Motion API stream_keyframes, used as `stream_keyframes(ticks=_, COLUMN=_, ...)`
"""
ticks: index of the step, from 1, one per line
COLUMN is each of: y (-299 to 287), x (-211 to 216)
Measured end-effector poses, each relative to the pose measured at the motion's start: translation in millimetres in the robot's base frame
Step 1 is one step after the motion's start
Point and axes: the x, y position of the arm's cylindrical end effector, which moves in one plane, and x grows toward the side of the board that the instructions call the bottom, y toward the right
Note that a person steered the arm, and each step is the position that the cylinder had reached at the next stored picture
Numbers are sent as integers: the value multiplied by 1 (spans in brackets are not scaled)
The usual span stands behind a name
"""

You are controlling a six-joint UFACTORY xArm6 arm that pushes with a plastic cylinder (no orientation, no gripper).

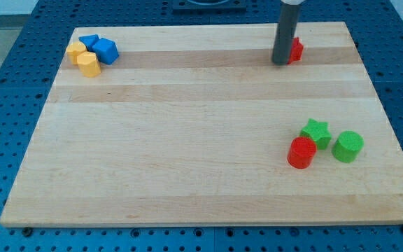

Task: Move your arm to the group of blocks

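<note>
My tip [280, 62] rests on the wooden board [187, 140] near the view's top right, touching or just left of a red block [297, 50] that the rod half hides. A group sits at the view's top left: two blue blocks [105, 50] [88, 40] and two yellow blocks [88, 64] [75, 50], packed together. Another group sits at the view's lower right: a green star [316, 131], a green cylinder [348, 146] and a red cylinder [301, 152]. My tip is far from both groups.
The board lies on a blue perforated table [5, 84]. The board's edges run close to the top-left group and the lower-right group.
</note>
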Motion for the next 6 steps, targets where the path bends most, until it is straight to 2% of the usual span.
stream_keyframes(ticks=1, y=27, x=-25)
stream_keyframes(ticks=2, y=-53, x=24)
stream_keyframes(ticks=4, y=-365, x=27)
stream_keyframes(ticks=5, y=-369, x=59)
stream_keyframes(ticks=6, y=-447, x=62)
